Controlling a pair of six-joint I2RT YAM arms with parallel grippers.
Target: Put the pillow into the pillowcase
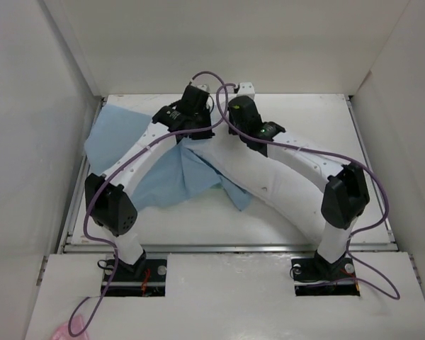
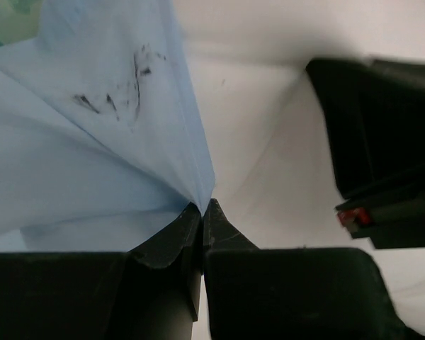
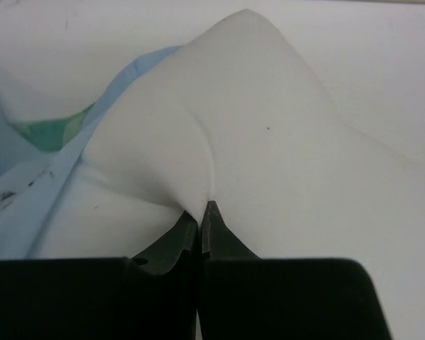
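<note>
The left gripper (image 2: 202, 205) clamps the wrinkly light-blue pillowcase (image 2: 78, 163), while the right gripper (image 3: 200, 209) clamps the plump white pillow (image 3: 269, 142) touching its right side.

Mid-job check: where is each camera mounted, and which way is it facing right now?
Top external: above, behind the bases, looking down at the table; left arm, right arm show.
Left wrist: looks along left jaws, shut on the pillowcase; right arm's black part beside.
Right wrist: looks along right jaws, shut on the pillow.
Shared: pillowcase in all three.
</note>
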